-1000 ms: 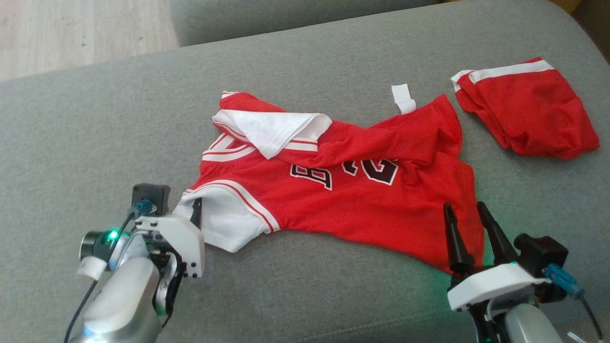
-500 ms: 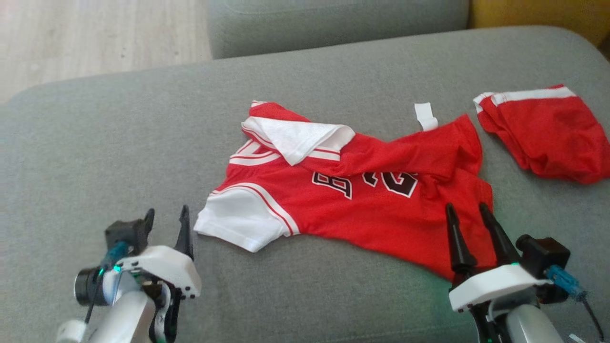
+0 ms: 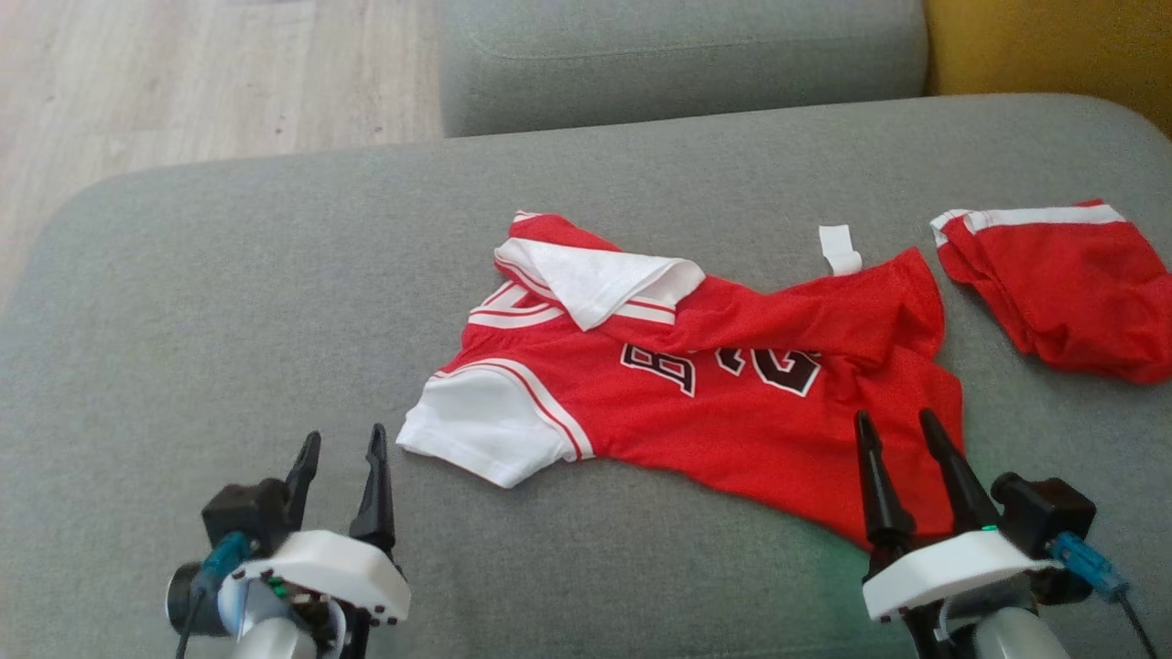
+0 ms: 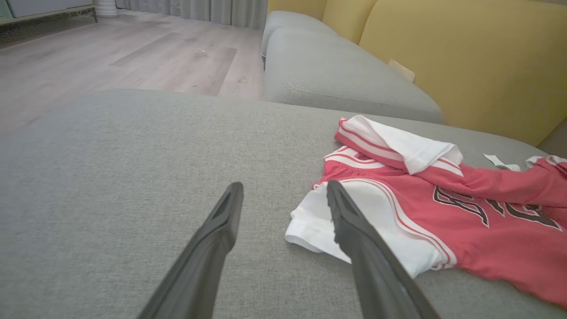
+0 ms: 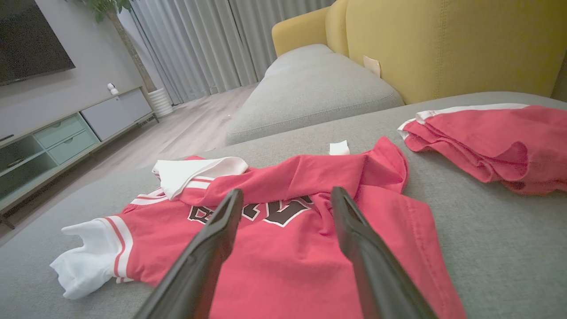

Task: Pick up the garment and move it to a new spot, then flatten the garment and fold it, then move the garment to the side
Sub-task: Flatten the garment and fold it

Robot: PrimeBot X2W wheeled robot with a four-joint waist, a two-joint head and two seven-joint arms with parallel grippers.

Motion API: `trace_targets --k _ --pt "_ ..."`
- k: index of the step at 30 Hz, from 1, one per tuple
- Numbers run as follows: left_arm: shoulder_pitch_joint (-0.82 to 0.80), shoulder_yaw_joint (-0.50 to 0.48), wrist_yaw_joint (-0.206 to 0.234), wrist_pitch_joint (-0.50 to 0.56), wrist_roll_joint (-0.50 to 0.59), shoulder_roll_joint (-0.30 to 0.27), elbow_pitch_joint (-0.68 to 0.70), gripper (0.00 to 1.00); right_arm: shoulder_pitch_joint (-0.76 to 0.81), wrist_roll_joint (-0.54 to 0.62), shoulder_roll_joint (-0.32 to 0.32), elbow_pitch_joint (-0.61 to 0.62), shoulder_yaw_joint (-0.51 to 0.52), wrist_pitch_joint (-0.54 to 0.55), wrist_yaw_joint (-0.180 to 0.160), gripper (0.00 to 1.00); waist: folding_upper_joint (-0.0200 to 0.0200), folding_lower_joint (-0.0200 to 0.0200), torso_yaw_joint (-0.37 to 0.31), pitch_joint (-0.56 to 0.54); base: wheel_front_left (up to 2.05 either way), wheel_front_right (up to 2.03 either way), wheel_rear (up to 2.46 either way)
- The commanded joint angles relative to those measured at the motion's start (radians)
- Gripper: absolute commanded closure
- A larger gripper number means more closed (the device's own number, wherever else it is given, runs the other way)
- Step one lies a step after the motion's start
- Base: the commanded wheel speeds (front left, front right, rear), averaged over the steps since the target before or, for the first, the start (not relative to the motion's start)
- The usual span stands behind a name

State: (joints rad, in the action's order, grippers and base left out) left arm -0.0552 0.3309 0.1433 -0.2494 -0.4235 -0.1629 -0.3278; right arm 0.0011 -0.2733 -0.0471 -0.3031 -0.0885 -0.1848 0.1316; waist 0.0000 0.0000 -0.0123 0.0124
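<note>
Garment [image 3: 732, 430] rumpled on grey sofa cushion [image 3: 229, 320], wood floor [image 3: 183, 73] beyond; left fingers [image 3: 374, 494] and right fingers [image 3: 877, 485] apart, empty.

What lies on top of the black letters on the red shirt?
A fold of the red shirt itself lies across their upper edge. The letters show only partly; the rest is hidden.

I'm looking at the grey couch cushion [image 3: 229, 302]: a rumpled red jersey [image 3: 732, 430] lies mid-seat, bunched red shorts [image 3: 1062, 293] lie near it on the right, and a small white strip [image 3: 840, 249] sits at the jersey's far edge.
</note>
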Motion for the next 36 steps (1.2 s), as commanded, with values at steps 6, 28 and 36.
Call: trace_targets --k 6,28,36 --pt "-0.102 -0.021 -0.021 0.005 0.03 0.0 -0.093 0.0 -0.039 0.003 -0.003 0.048 -0.021 0.008 -0.001 0.0 0.0 0.0 -0.043 0.038 0.0 0.0 0.0" --pt "-0.268 0.023 -0.024 0.055 0.049 0.005 -0.448 0.0 -0.058 0.013 -0.003 0.045 -0.005 0.012 -0.001 0.0 0.0 0.0 -0.111 0.084 0.0 0.0 0.0" --pt "-0.287 0.036 -0.052 0.023 0.046 0.012 -0.461 1.0 -0.061 0.015 -0.003 0.04 -0.005 0.014 -0.001 0.0 0.0 0.0 -0.117 0.081 0.0 0.0 0.0"
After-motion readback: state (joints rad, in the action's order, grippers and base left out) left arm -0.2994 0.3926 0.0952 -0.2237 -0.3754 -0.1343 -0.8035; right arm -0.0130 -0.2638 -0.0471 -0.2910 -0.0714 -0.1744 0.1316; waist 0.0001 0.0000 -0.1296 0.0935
